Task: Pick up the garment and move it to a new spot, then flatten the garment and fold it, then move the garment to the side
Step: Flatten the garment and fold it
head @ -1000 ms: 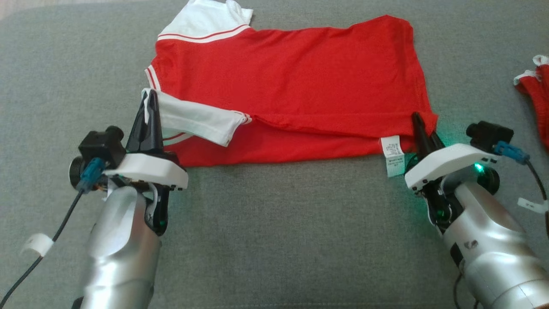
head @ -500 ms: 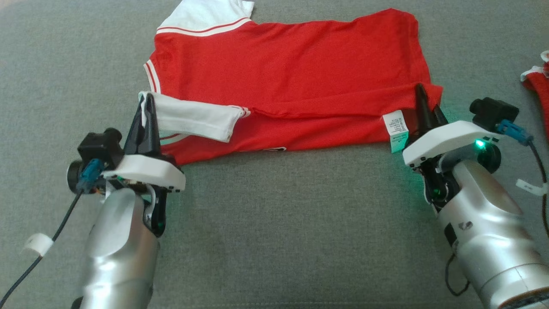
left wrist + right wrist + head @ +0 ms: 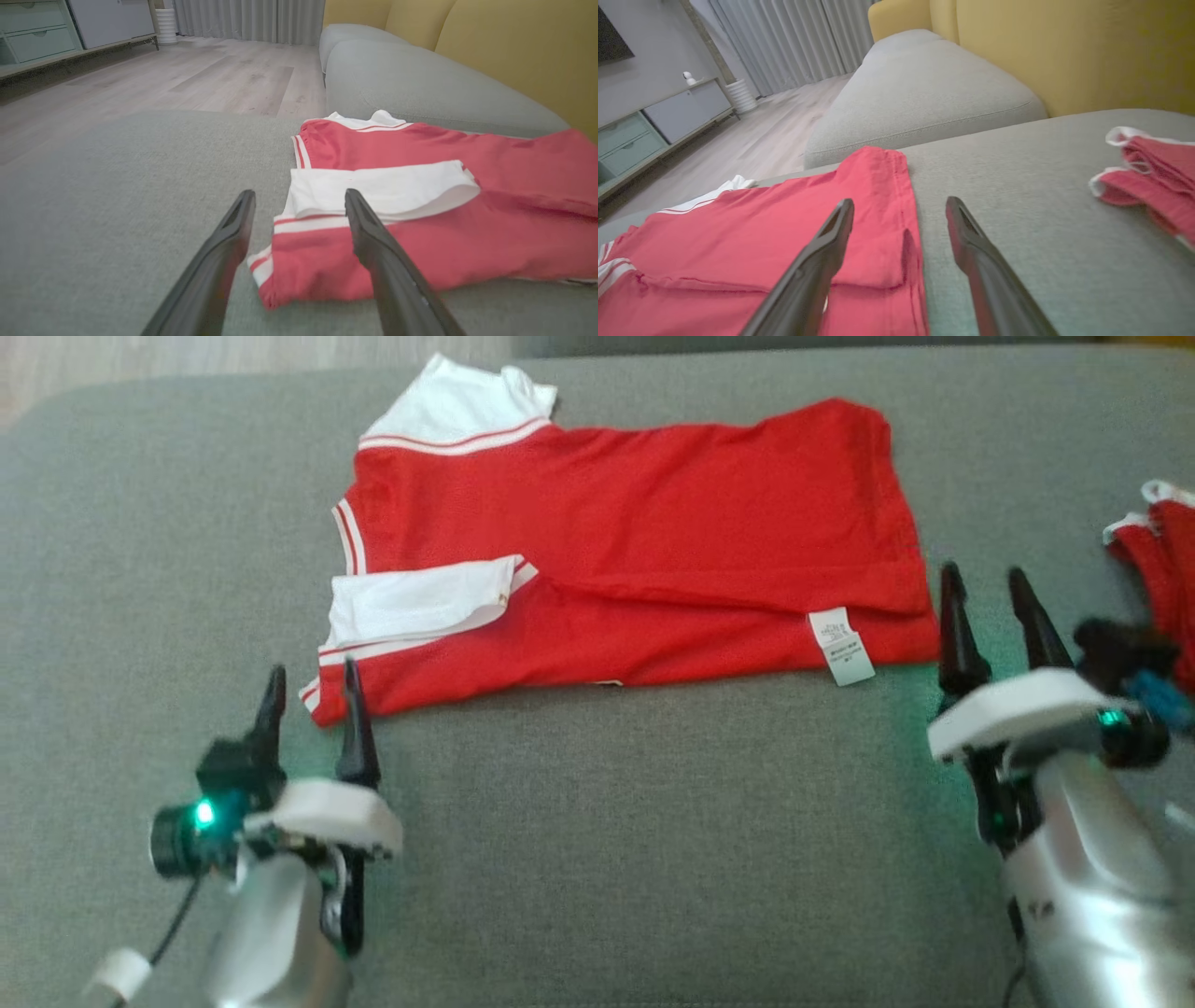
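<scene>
Left gripper (image 3: 313, 670): jaws wide apart, empty, tips at the near-left corner of the shirt (image 3: 635, 523). Whether they touch cloth I cannot tell. Shirt lies flat on the sofa (image 3: 597, 859), mid-seat, neck end to the robot's left, hem to its right. Near long edge is turned over onto the body, and the white sleeve (image 3: 420, 602) lies on top of it. Judgement: first lengthwise fold is down. Folding is the step in hand, and more folds are owed before the move aside.

Notes for doing it well, left to right:
- Left corner pokes out past the sleeve and looks untidy. Pinch there through all layers, sleeve included, or the sleeve may slide out on the lift.
- Crease from sleeve to hem runs slightly skew. Lift both ends together and level so it does not worsen.
- Label (image 3: 840, 644) sticks out over the near edge. Tuck it under the fold.

Right gripper (image 3: 982, 571): jaws apart, empty, just beside the near hem corner, seemingly clear of the cloth. It should come in low and take both layers at that corner. Second red garment (image 3: 1158, 551) lies near it to the right. Keep clear so it is not dragged along.
</scene>
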`<state>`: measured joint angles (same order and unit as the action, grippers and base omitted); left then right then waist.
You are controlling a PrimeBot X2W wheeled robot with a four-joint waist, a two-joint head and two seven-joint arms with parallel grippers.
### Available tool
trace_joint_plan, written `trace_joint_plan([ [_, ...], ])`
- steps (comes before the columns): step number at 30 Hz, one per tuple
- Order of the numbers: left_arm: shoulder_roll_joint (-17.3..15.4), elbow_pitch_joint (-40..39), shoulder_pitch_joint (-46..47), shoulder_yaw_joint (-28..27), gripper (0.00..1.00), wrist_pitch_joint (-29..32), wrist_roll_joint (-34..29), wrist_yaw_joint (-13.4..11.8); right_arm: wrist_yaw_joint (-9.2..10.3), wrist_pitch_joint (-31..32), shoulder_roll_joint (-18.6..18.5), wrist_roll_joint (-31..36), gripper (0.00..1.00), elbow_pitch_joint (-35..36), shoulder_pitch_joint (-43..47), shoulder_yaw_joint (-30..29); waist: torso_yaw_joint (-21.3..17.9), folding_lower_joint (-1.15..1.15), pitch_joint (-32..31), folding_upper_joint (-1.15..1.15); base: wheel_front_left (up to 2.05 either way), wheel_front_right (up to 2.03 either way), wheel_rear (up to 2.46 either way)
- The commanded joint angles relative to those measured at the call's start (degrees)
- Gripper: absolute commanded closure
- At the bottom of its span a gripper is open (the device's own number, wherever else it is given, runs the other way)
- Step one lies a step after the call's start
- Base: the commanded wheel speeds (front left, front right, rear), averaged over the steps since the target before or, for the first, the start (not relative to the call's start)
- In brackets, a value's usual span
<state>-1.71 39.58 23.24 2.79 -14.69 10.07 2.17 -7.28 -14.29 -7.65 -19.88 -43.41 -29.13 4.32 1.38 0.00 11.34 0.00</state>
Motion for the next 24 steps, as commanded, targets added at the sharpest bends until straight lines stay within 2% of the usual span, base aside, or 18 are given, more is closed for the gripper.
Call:
trace_joint_plan([
  [1, -1.19, -2.65, -0.53, -0.60, 0.00, -0.30, 0.17, -0.92, -0.21, -0.70, 1.39, 2.71, 0.00, 3.51, 1.45, -0.80, 0.16, 0.00, -1.56, 0.00, 0.00, 0.00, 0.00],
  [7, -1.18, -5.70, -7.33, 2.39, 0.00, -0.30, 2.41, -4.27, -0.21, -0.71, 4.07, 12.99, 0.00, 9.13, 9.56, -5.25, 0.67, 0.00, -4.95, 0.00, 0.00, 0.00, 0.00],
  [11, -1.18, -6.90, -11.07, 4.37, 0.00, -0.30, 3.54, -5.74, -0.21, -0.71, 4.65, 15.69, 0.00, 9.98, 12.84, -6.39, 0.99, 0.00, -6.69, 0.00, 0.00, 0.00, 0.00],
  [17, -1.17, -7.91, -15.02, 5.57, 0.00, -0.30, 3.69, -7.15, -0.21, -0.71, 4.75, 13.91, 0.00, 9.90, 15.87, -5.42, 0.95, 0.00, -8.67, 0.00, 0.00, 0.00, 0.00],
  [24, -1.17, -8.34, -16.34, 5.49, 0.00, -0.30, 4.33, -7.50, -0.21, -0.71, 4.76, 12.41, 0.00, 9.62, 17.25, -4.38, 0.45, 0.00, -9.23, 0.00, 0.00, 0.00, 0.00],
])
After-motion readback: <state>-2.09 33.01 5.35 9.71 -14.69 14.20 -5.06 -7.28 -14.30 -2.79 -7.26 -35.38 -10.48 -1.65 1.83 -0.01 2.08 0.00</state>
